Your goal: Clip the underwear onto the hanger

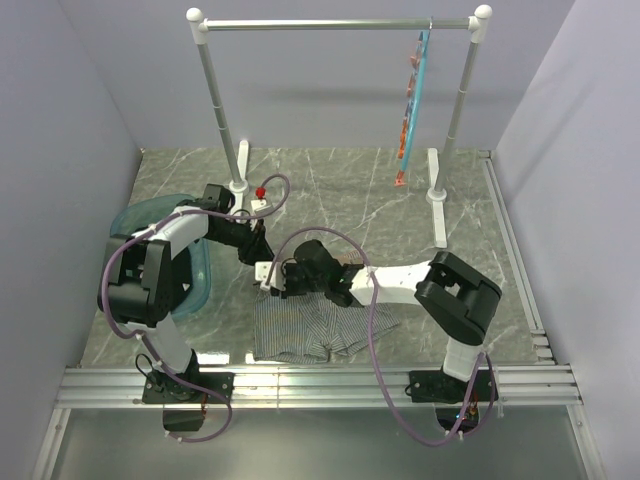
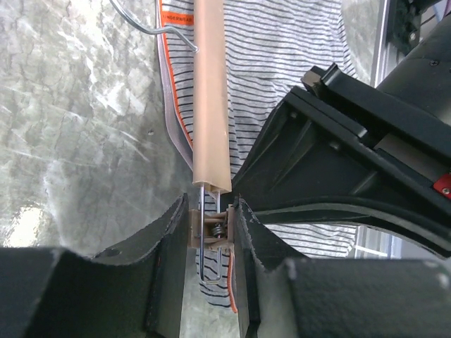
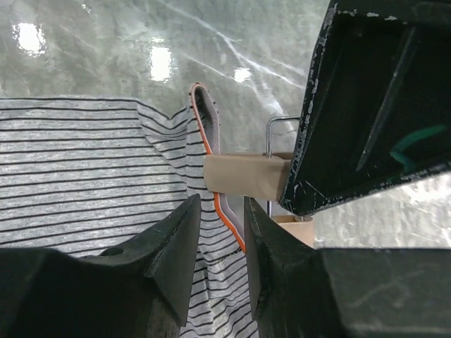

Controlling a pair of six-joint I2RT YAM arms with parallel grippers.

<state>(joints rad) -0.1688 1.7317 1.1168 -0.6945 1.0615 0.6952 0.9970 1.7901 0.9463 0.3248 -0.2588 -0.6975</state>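
At the middle of the surface point(image 1: 350, 190), near the arms' bases, the underwear point(image 1: 300, 328) lies spread out, with the hanger point(image 2: 210, 91) held over it beside the waistband point(image 3: 203, 113). We see the left tool point(image 2: 210, 210) clenched on 1 end clip point(image 2: 213, 232), while the right tool point(image 3: 222, 211) is open around the orange-edged waistband just beside that end of the bar. We judge the 1st clipping to be in hand. Next, the right tool must feed the band between the clip's plates. The left must then release so the clip bites.
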